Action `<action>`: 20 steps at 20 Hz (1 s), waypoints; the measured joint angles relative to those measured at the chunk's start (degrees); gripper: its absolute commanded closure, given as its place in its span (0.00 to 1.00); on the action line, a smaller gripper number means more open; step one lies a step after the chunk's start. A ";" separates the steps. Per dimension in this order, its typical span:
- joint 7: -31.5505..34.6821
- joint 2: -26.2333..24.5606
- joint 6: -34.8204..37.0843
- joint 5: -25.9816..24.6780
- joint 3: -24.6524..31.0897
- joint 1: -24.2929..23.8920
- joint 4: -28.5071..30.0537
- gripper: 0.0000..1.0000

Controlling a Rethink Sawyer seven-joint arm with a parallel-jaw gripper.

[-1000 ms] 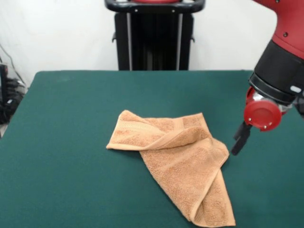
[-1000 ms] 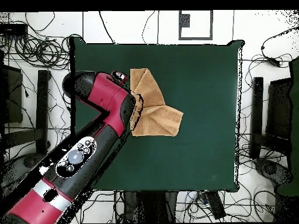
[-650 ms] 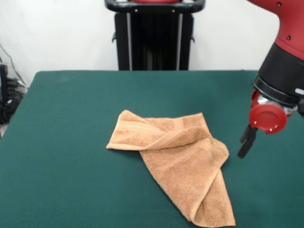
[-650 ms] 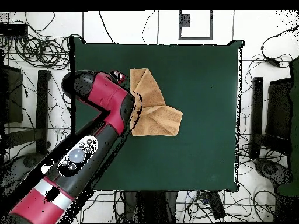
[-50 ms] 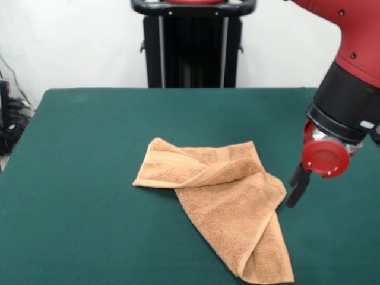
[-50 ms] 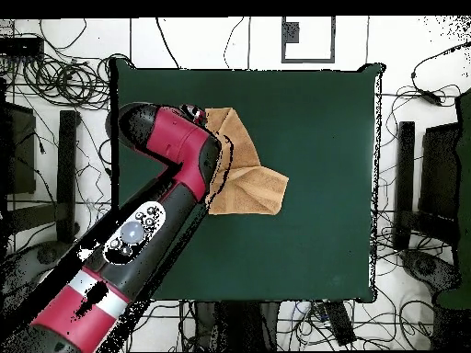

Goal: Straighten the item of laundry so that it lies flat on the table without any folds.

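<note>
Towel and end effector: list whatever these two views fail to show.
- End effector: in the front view only a dark tip shows below the red wrist; open or shut cannot be told. In the overhead view the arm covers it.
- Towel: in the front view its near corner runs to the picture's bottom edge; in the overhead view the arm hides its edge on that side.
- Tag: not visible in either view, perhaps folded under.

We have two cameras — one low and close across the table (image 5: 89, 148), facing the pedestal (image 5: 193, 44); one high overhead, straight down, taking in the whole table (image 6: 313, 248) — both sharing towel (image 5: 225, 202) and arm (image 6: 156, 221).
</note>
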State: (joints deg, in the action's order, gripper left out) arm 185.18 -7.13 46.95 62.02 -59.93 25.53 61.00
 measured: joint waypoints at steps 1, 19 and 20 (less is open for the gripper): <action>0.00 -0.04 0.00 -0.41 0.00 -0.06 -0.16 0.00; 0.00 -0.14 0.00 -4.95 2.21 -0.17 -2.77 0.00; 0.00 0.09 0.01 -5.32 3.23 -0.17 -2.73 0.00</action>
State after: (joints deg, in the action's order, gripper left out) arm 185.18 -7.04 46.96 56.71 -56.70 25.36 58.27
